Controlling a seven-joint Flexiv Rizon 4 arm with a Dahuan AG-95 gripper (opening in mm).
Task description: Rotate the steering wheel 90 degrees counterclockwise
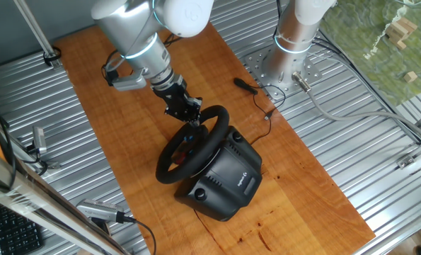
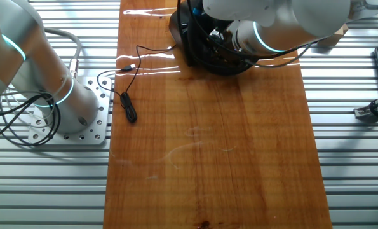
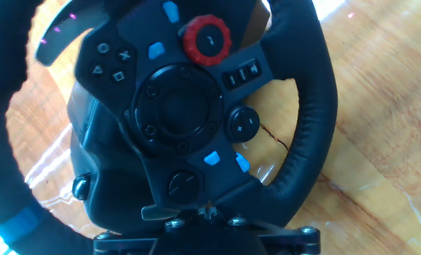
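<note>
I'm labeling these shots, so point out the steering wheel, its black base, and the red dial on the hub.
steering wheel [image 1: 169, 153]: one fixed view, on the lower left rim.
black base [image 1: 228, 178]: one fixed view, on its top face.
red dial [image 3: 206, 40]: hand view, on its centre.

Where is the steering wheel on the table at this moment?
In one fixed view the steering wheel stands mid-board on the wooden board, with the gripper at its upper rim.

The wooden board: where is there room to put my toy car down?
The wooden board is bare over the whole stretch away from the steering wheel, beside the black cable. It is crowded at the wheel's end, where the end effector sits at the rim.
</note>
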